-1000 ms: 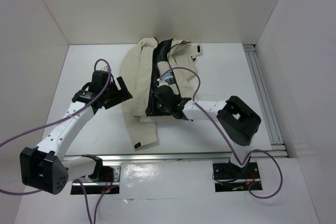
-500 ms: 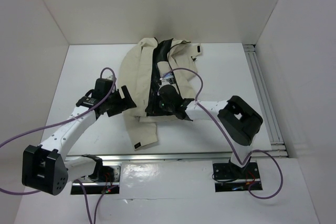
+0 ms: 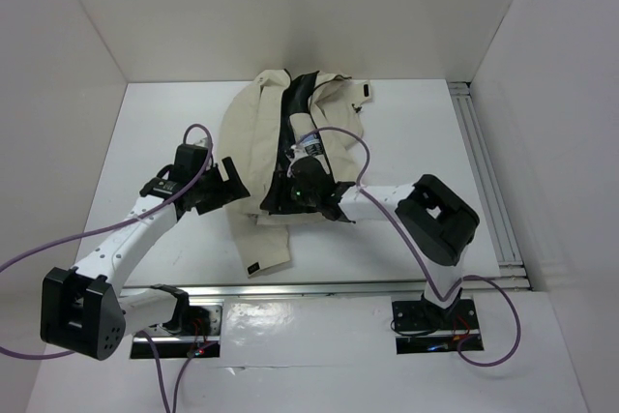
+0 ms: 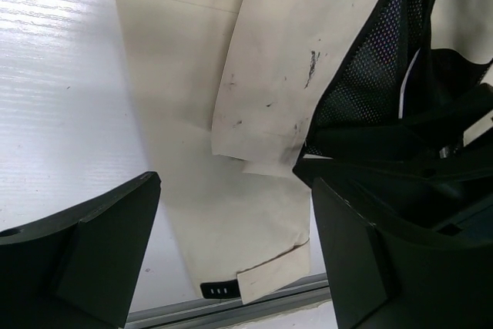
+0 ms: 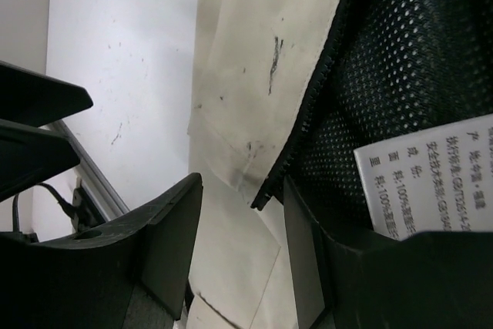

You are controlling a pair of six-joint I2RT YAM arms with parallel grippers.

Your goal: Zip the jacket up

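Observation:
The cream jacket [image 3: 253, 132] lies open in the middle of the table, black mesh lining [image 3: 290, 157] and white-blue label [image 3: 309, 145] showing. My left gripper [image 3: 234, 184] is open at the jacket's left edge, low over the cream sleeve [image 4: 231, 213], with a small black tab [image 4: 217, 289] near its hem. My right gripper [image 3: 282, 195] is open over the lower front edge. In the right wrist view the loose bottom end of the dark zipper line [image 5: 263, 196] hangs between the open fingers [image 5: 166, 229], beside the lining [image 5: 400, 59] and label [image 5: 431, 182].
A metal rail [image 3: 488, 181] runs along the table's right side and another along the near edge [image 3: 319, 287]. White walls enclose the table. Purple cables [image 3: 58, 244] trail from both arms. The right gripper's body [image 4: 431, 167] shows close by in the left wrist view.
My left gripper has moved down at the jacket's left edge. My right gripper has stayed over the lower front edge. The jacket has barely moved.

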